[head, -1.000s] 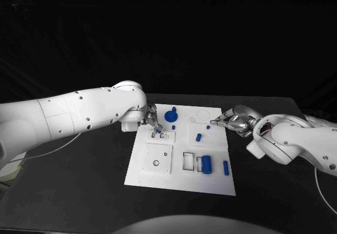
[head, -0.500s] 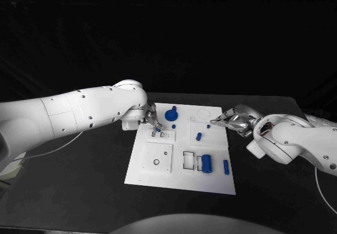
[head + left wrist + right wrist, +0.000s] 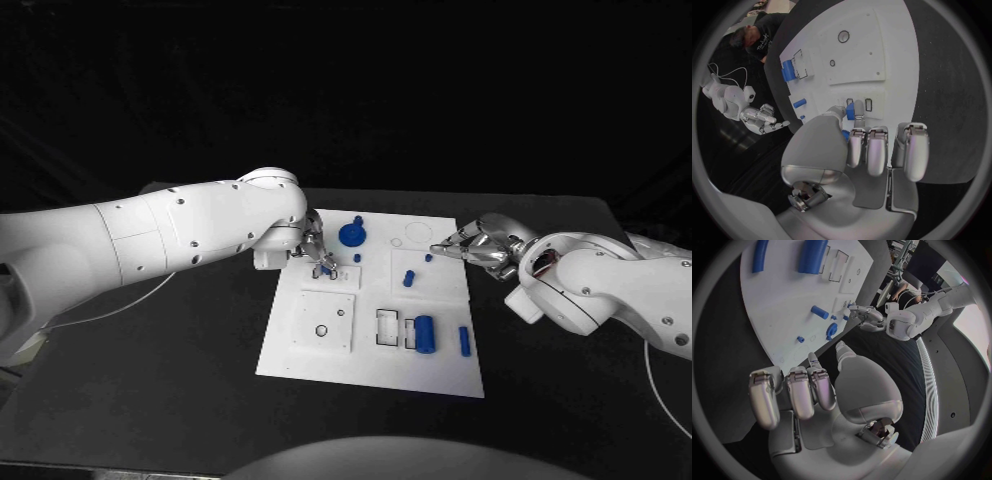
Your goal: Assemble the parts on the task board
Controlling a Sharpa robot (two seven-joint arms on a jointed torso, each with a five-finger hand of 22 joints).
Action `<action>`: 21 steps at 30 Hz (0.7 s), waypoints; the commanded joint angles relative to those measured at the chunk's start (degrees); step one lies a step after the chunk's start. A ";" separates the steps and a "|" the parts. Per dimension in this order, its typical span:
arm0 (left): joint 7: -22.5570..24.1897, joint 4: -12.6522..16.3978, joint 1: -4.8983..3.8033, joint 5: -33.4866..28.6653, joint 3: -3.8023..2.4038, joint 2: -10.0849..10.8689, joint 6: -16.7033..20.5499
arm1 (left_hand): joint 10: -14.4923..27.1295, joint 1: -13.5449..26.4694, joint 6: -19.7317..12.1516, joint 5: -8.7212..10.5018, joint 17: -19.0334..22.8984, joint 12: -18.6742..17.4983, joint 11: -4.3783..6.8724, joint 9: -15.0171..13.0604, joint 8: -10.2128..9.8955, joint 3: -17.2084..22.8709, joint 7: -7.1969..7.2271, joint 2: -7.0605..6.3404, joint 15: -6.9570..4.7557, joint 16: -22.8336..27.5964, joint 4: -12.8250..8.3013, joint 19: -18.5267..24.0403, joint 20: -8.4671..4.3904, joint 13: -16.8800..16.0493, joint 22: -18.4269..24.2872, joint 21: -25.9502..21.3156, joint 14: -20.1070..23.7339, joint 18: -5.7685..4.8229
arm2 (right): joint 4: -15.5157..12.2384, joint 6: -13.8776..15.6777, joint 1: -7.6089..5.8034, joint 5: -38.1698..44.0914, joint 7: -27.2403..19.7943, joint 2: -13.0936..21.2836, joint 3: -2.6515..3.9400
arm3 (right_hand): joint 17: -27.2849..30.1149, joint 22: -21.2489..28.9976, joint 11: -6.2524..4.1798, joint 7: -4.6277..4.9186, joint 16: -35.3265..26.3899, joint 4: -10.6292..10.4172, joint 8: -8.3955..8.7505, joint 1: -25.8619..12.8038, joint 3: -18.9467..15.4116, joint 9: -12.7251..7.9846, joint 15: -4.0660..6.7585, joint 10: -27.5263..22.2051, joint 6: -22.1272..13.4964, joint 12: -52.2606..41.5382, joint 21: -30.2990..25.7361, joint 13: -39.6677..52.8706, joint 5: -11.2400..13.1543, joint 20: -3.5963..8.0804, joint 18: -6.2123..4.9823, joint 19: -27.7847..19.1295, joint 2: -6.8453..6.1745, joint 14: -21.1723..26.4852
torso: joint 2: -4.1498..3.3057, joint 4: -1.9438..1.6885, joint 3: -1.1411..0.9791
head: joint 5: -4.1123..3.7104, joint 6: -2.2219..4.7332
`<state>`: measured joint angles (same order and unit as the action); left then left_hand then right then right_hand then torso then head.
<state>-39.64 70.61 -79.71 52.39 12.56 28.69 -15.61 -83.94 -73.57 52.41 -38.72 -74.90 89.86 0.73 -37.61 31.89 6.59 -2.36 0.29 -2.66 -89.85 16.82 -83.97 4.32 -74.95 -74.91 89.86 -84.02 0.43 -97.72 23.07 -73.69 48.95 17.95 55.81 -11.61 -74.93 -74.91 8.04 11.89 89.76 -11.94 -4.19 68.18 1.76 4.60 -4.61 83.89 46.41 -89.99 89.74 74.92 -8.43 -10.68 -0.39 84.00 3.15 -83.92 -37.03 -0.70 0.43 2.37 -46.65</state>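
The white task board [image 3: 433,372] lies mid-table. My left hand [image 3: 315,254] hovers over the small slots [image 3: 869,104] at the board's far left and pinches a small blue piece [image 3: 850,111] between thumb and finger, just above those slots. My right hand [image 3: 472,246] hangs at the board's far right edge, fingers nearly closed, holding nothing. On the board lie a blue round knobbed part [image 3: 353,236], two small blue pegs [image 3: 408,281] [image 3: 430,261], a blue cylinder [image 3: 424,333] and a blue bar [image 3: 464,342].
A square inset plate with holes [image 3: 325,322] sits at the board's near left, and an open rectangular recess [image 3: 388,329] lies beside the cylinder. A thin white cable [image 3: 116,305] runs over the black table on the left.
My left hand has edged slightly down toward the slots with the small blue piece still pinched. The right hand has stayed in place.
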 commanded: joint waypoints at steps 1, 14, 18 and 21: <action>-0.70 -0.31 0.27 0.30 -0.02 -0.35 -0.55 | -6.06 -0.36 0.09 -0.21 -15.10 0.14 0.22 -0.08 0.26 0.28 0.11 0.11 -0.36 -0.15 0.00 -6.03 -0.37 -15.05 -15.09 0.14 -5.98 -0.43 | -0.04 -0.22 0.05 0.11 -0.81 -0.12 -0.01 | -15.07 -15.09 0.47 0.73 0.24 0.22 0.32 0.27 -0.07 -0.13 -0.44 6.11 -0.72 -0.01 0.26 15.08 0.17 -0.45 0.39 6.00 0.21 -6.08 | 0.05 0.02 -0.02 | 0.09 -0.07; 0.60 -1.86 1.17 -0.07 -0.02 -1.51 -0.16 | -6.06 -0.27 -0.02 -0.15 -15.10 0.14 0.17 -0.15 0.15 0.35 0.05 0.15 -0.35 -0.15 0.02 -6.03 -0.38 -15.05 -15.09 0.14 -5.98 -0.43 | 0.07 0.15 0.06 0.03 -1.73 -0.02 -0.01 | -15.07 -15.09 0.46 0.68 0.24 0.23 0.37 0.26 -0.08 -0.17 -0.46 6.11 -0.88 -0.01 0.26 15.08 0.14 -0.48 0.39 6.00 0.24 -6.08 | 0.00 0.01 -0.03 | -0.05 -0.10; 0.77 -1.77 1.24 -0.24 -0.02 -1.48 -0.35 | -6.06 -0.13 -0.10 -0.05 -15.10 0.14 0.12 -0.23 0.05 0.44 -0.01 0.27 -0.33 -0.15 0.04 -6.03 -0.38 -15.05 -15.09 0.14 -5.98 -0.43 | 0.06 0.14 0.06 0.02 -1.71 0.01 -0.01 | -15.07 -15.09 0.46 0.68 0.24 0.23 0.37 0.26 -0.08 -0.17 -0.46 6.11 -0.88 -0.01 0.26 15.08 0.14 -0.48 0.39 6.00 0.24 -6.08 | 0.00 0.02 0.00 | -0.18 -0.23; 0.85 -1.74 1.26 -0.32 -0.02 -1.55 -0.55 | -6.06 -0.12 -0.11 -0.03 -15.10 0.14 0.11 -0.24 0.04 0.46 -0.01 0.29 -0.33 -0.15 0.04 -6.03 -0.38 -15.05 -15.09 0.14 -5.98 -0.43 | 0.07 0.09 0.06 0.02 -1.65 0.04 -0.01 | -15.07 -15.09 0.46 0.68 0.24 0.23 0.37 0.26 -0.08 -0.17 -0.46 6.11 -0.88 -0.01 0.26 15.08 0.14 -0.48 0.39 6.00 0.24 -6.08 | 0.02 -0.07 0.00 | -0.17 -0.23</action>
<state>-39.45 68.78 -78.67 52.37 12.48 27.32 -15.52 -83.94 -73.56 52.31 -38.71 -74.94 89.86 0.72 -37.81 31.91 6.66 -2.47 0.28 -2.66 -89.85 16.91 -83.97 4.32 -74.93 -74.91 89.86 -84.02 0.42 -97.65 23.23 -73.67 48.78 16.94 55.84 -11.61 -74.91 -74.90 8.04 11.80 89.76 -11.94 -4.19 68.18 1.76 4.51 -4.61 83.89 45.93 -89.99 89.74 74.91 -8.43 -10.67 -0.39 84.00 3.15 -83.93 -37.02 -0.69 0.42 2.22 -46.84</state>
